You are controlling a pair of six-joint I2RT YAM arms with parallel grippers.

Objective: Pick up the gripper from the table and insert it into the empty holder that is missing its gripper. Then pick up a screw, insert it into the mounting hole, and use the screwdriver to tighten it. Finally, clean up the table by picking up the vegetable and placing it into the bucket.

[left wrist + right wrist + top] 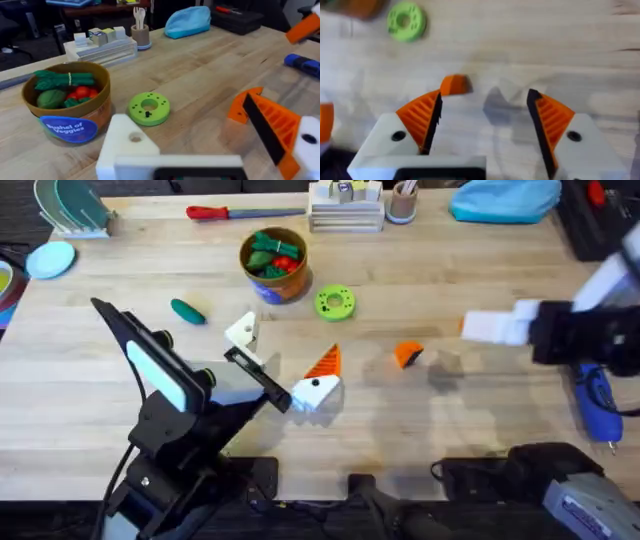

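Overhead shows the loose orange gripper (pixel 407 354) lying on the bare wood right of centre, apart from everything else. The right gripper (pixel 470 327) hangs just beyond it and to its right, blurred, so only its white blocks and a sliver of orange read clearly there. In the right wrist view its two orange ribbed pads (pixel 422 117) stand wide apart with nothing between them, and the gripper (pixel 455 84) lies on the table beyond the pads, nearer one of them, partly cut by that pad's tip.

The left gripper (pixel 290 370) sits near the table's middle. One of its fingers carries an orange tip (pixel 324 364); the other is the bare white holder (pixel 241 331), with a round hole visible in the left wrist view (pixel 131 142). Its jaws stand spread and empty.

The vegetable (pixel 187 311) lies on the wood left of the holder. The bucket (pixel 274 264) stands farther back, heaped with green and red toy vegetables, its label fully visible in the left wrist view (pixel 70 112). A lime-green disc (pixel 334 302) lies beside it. The screwdriver (pixel 596 400) lies at the right edge, its upper end covered by the right arm.
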